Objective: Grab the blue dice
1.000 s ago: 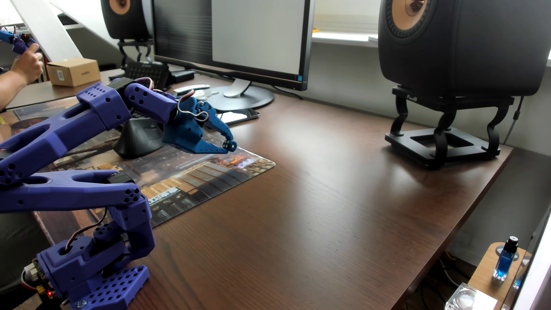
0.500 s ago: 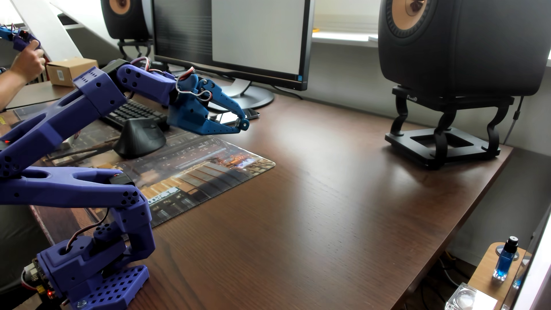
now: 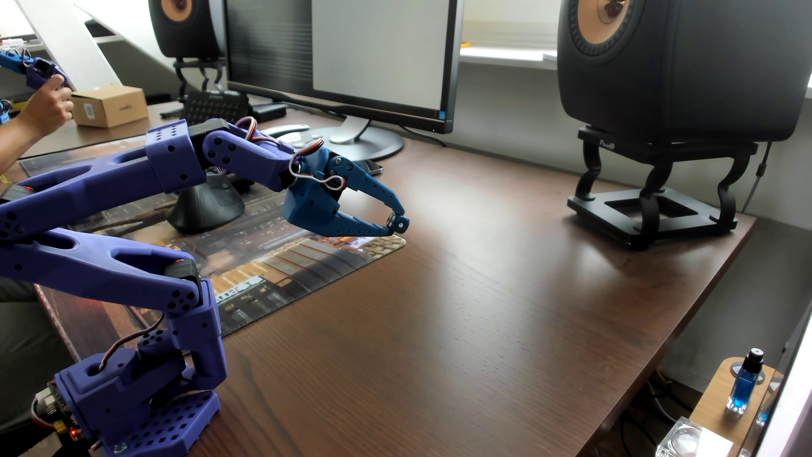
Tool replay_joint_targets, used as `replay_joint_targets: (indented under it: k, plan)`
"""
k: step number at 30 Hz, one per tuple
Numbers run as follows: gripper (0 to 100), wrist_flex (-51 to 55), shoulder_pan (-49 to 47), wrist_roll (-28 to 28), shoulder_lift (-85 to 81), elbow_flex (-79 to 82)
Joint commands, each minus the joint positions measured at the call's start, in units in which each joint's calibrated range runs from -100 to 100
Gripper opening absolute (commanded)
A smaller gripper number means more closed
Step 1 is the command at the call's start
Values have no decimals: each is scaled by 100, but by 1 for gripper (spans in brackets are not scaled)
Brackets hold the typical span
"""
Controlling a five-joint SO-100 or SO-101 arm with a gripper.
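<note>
blue dice (image 3: pixel 393 219) pinched at jaws' tips, above the desk (image 3: pixel 483 307)

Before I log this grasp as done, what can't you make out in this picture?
- Dice: a tiny dark cube at the gripper tips; pips too small to count, firm pinch unclear.
- Arm's rear links: cut off by the left edge.
- Keyboard: hidden behind the arm.
- Person's hand: body cut off by the left edge.
</note>
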Motion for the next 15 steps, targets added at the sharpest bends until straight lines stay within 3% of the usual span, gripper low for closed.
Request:
replay_joint_targets:
  k: [1, 4, 10, 15]
  plan:
    - [2, -183, 28, 20, -45, -130]
    - [4, -98, 28, 26, -45, -239]
    - [18, 90, -38, 236, -53, -374]
    - [20, 116, -46, 236, -346, -293]
